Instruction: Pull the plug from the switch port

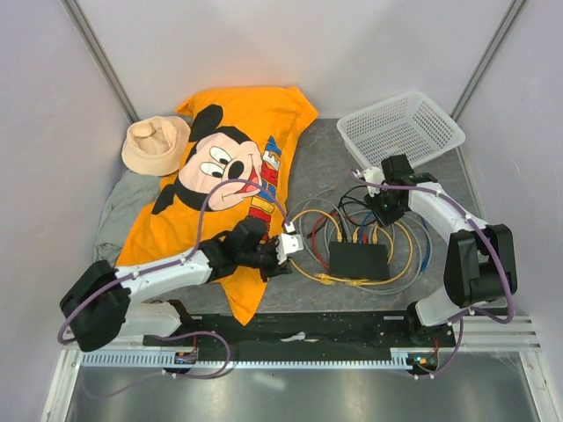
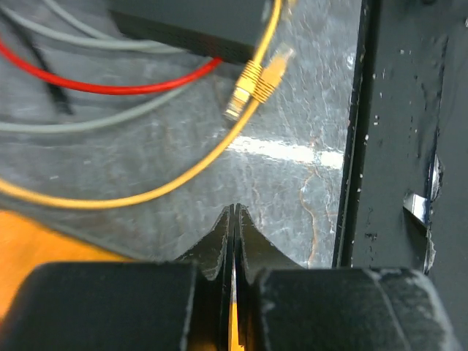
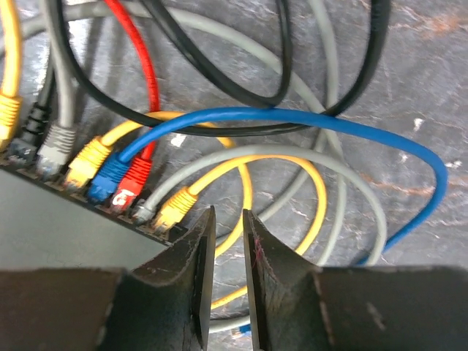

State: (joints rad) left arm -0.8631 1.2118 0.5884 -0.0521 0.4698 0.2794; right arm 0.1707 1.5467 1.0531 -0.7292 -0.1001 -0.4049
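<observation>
The black switch [image 1: 358,260] lies on the grey mat, with several coloured plugs in its far edge. In the right wrist view the row ends with a blue plug [image 3: 110,178], a red plug [image 3: 131,184], a grey one and a yellow plug [image 3: 174,208]. My right gripper [image 3: 227,213] hovers just right of that yellow plug, jaws a narrow gap apart with nothing between them. My left gripper [image 2: 234,208] is shut, its tips over bare mat left of the switch [image 2: 190,25]. A loose yellow plug [image 2: 259,79] lies unplugged near the switch's front corner.
Loops of blue, grey, black, yellow and red cable [image 3: 307,124] cover the mat behind the switch. A white mesh basket [image 1: 400,127] stands at the back right. An orange cartoon shirt [image 1: 229,176] and a beige hat [image 1: 154,145] lie left. A black rail [image 2: 395,146] borders the near edge.
</observation>
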